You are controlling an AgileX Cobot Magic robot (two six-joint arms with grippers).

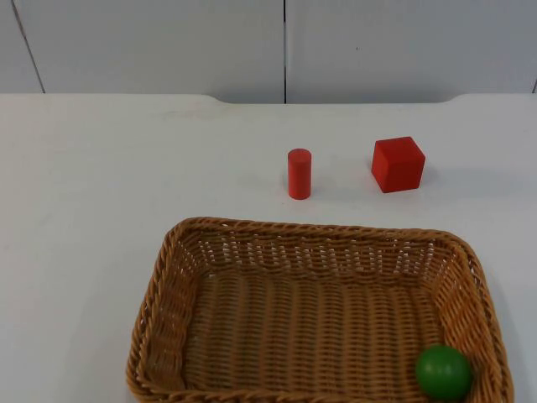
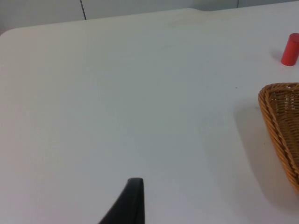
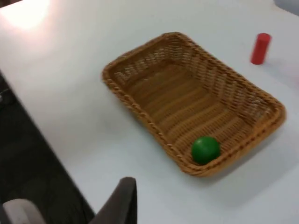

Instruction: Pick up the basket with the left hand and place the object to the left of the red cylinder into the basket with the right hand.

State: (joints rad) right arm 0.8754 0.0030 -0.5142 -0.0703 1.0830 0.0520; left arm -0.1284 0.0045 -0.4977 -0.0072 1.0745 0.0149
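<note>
The woven basket (image 1: pixel 319 311) sits flat on the white table (image 1: pixel 101 210), nearest the camera in the top view, and a green ball (image 1: pixel 443 371) lies inside it, tucked into the corner on the robot's right and touching the wicker wall. Beyond the basket's far rim, the red cylinder (image 1: pixel 299 174) stands upright on the table, apart from the basket. The red cube (image 1: pixel 398 164) rests to the right of the cylinder, near it but not touching. In the right wrist view the basket (image 3: pixel 196 102) lies at an angle with the ball (image 3: pixel 205 150) in its near corner, and the cylinder (image 3: pixel 260 48) stands past it. The left end effector (image 2: pixel 128 205) hovers over bare table beside the basket's edge (image 2: pixel 280 126); the right end effector (image 3: pixel 119 203) hangs near the table's edge. Each presents a single black fingertip, so I cannot tell whether either is apart or together.
</note>
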